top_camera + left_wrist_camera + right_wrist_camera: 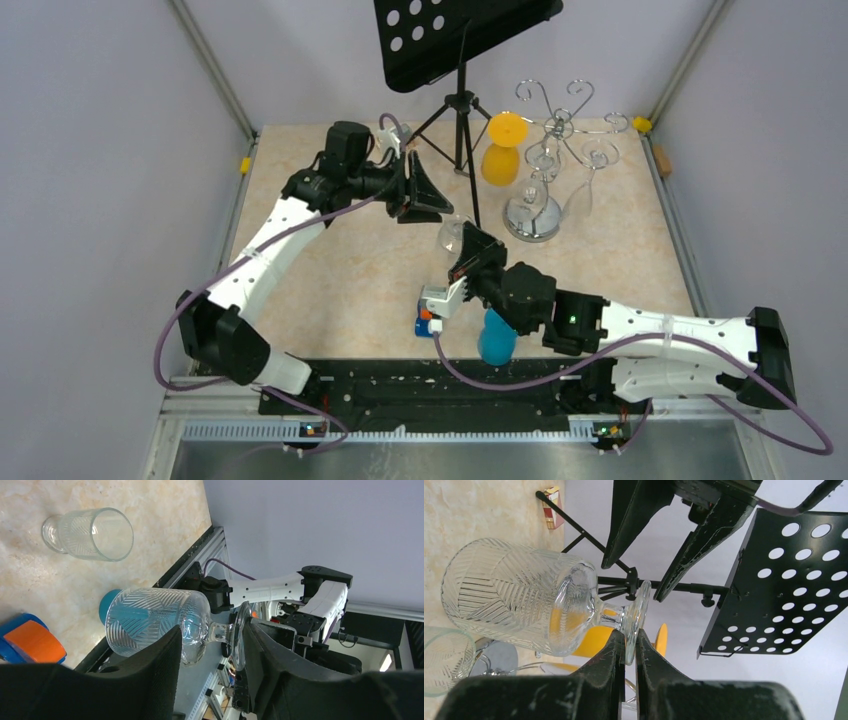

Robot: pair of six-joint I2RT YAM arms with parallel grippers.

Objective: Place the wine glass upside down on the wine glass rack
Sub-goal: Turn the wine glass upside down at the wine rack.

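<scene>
The wine glass [452,232] is clear with a cut pattern and is held upside down in the air. My right gripper [630,635] is shut on the rim of its foot, seen in the top view [462,245]. My left gripper [212,627] is open. Its fingers [150,670] are just short of the stem, one finger close to the foot. In the top view it sits just left of the glass [432,200]. The chrome wine glass rack [532,215] stands at the back right, with clear glasses hanging from it.
A black tripod music stand [450,35] stands behind the grippers. A yellow glass [503,148] is beside the rack. A blue cup [497,340] and a blue-orange toy [425,325] lie near the front edge. A clear tumbler [90,532] lies on the table.
</scene>
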